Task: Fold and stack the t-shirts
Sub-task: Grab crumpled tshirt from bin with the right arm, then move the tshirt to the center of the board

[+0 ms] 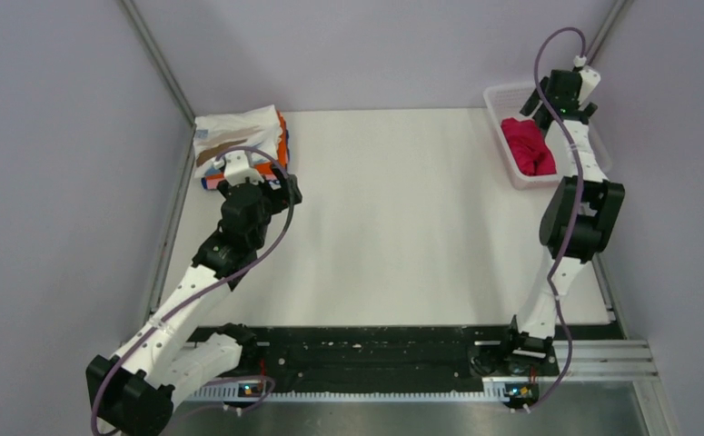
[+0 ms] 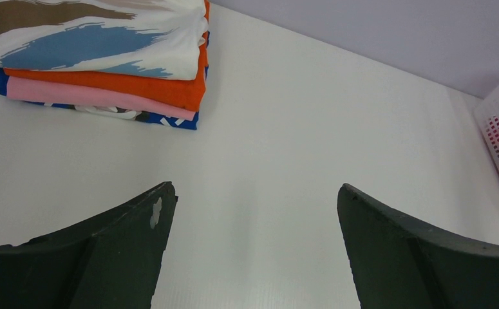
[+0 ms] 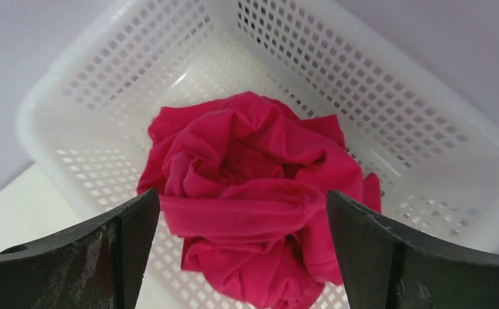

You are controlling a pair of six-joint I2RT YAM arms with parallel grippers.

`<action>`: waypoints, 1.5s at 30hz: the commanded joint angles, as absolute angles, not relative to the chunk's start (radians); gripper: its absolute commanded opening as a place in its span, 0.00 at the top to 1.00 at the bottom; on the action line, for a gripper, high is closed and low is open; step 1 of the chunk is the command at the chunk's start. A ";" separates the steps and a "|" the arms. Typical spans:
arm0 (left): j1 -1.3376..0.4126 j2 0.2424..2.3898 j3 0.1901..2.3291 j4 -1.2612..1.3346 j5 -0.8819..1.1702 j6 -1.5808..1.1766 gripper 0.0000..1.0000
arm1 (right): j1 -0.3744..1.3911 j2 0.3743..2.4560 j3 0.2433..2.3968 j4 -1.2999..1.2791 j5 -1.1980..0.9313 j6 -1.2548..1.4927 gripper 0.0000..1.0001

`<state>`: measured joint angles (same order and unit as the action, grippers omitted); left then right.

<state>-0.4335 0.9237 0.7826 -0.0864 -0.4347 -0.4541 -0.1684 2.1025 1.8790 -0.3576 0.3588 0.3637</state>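
A white table (image 1: 402,227) is enclosed by pale lilac walls (image 1: 57,136). From above, a stack of folded t-shirts (image 1: 239,145) is seen at ten o'clock on the table. A white mesh basket (image 1: 497,127) is set at two o'clock, with a magenta-red t-shirt (image 1: 528,147) bunched inside it. The left arm (image 1: 230,227) is stretched toward the stack, and the right arm (image 1: 575,213) is raised over the basket.

In the left wrist view, the left fingers (image 2: 105,251) are spread wide, with only bare table between them. The stack is found at eleven o'clock: white with tan and blue streaks on top, then orange, pink and dark blue. A corner of the basket is glimpsed at three o'clock.

In the right wrist view, the right fingers (image 3: 85,257) are likewise parted and nothing is gripped. They are held over the crumpled shirt, which is centred in the basket; whether it is touched cannot be told.

The shirt is judged light, limp and easily pinched. A hold is best taken on a raised ridge near the top of the heap, so that cloth alone is caught and the mesh is avoided. Once lifted, the cloth can be expected to drape and unfurl. The light basket may be dragged along if a fold is snagged.
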 commanded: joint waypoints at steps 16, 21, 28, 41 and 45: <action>-0.434 0.867 0.812 -0.111 -0.477 -0.500 0.01 | -0.173 2.050 2.160 -0.312 0.266 0.411 1.00; -0.434 0.858 0.823 -0.141 -0.460 -0.531 0.01 | -0.151 1.861 2.166 -0.325 -0.125 0.400 1.00; -0.433 0.802 0.823 -0.214 -0.444 -0.588 0.01 | 0.098 1.640 2.172 -0.323 -0.368 0.334 1.00; -0.433 0.716 0.839 -0.393 -0.501 -0.706 0.01 | 0.327 1.614 2.190 -0.257 -0.532 0.423 1.00; -0.433 0.714 0.838 -0.443 -0.510 -0.736 0.01 | 0.275 1.501 1.795 -0.169 -0.411 0.440 1.00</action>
